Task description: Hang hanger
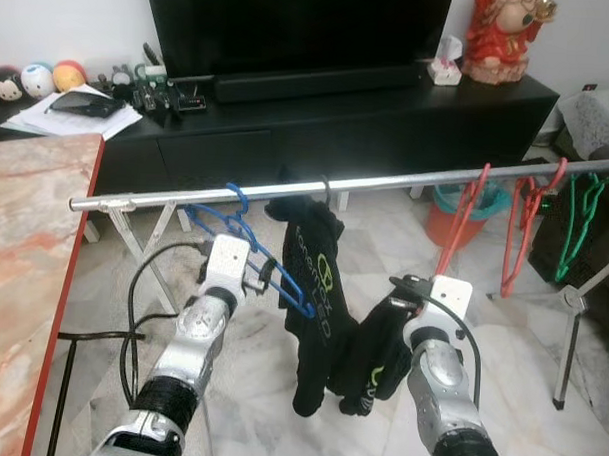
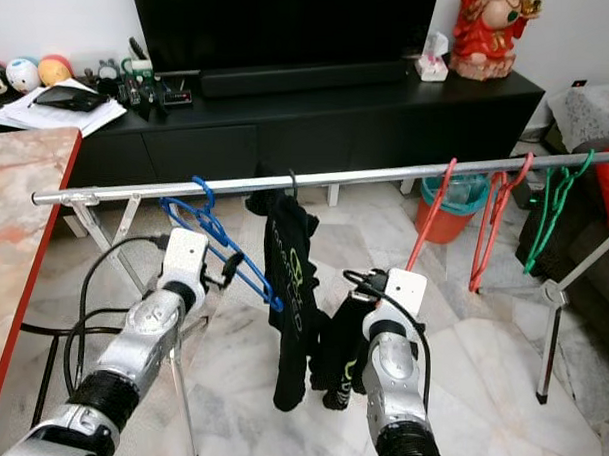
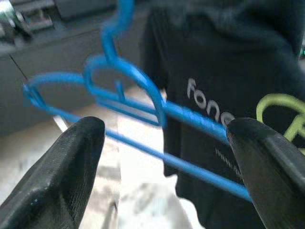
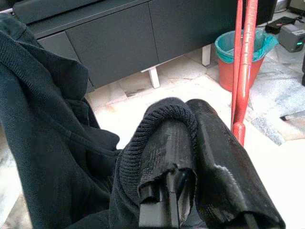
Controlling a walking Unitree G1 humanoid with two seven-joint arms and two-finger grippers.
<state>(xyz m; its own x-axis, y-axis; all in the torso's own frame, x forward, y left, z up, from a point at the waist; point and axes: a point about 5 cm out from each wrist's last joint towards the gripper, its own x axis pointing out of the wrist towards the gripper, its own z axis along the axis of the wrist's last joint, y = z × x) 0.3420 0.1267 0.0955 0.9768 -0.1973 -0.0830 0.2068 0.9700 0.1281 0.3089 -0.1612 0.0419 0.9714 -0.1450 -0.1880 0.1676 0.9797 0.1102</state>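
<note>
A blue hanger [image 1: 246, 234] hooks over the metal rail [image 1: 406, 180] near its left end and hangs tilted. My left gripper [image 1: 273, 279] is raised to the hanger's lower arm. In the left wrist view it [image 3: 164, 131] stands open, with the blue bars [image 3: 190, 114] passing between the two fingers. To the right a black garment [image 1: 318, 279] with green print hangs from the rail by a dark hook. My right gripper [image 4: 190, 107] is shut on a ribbed edge of that garment [image 4: 157, 124], low beside it [image 1: 407, 297].
Two red hangers [image 1: 465, 219] and a green hanger [image 1: 580, 223] hang further right on the rail. A marble table [image 1: 24, 238] with a red edge stands at the left. Behind are a black TV cabinet [image 1: 288, 127] and an orange bin [image 1: 455, 215]. Cables [image 1: 131, 312] loop along my arms.
</note>
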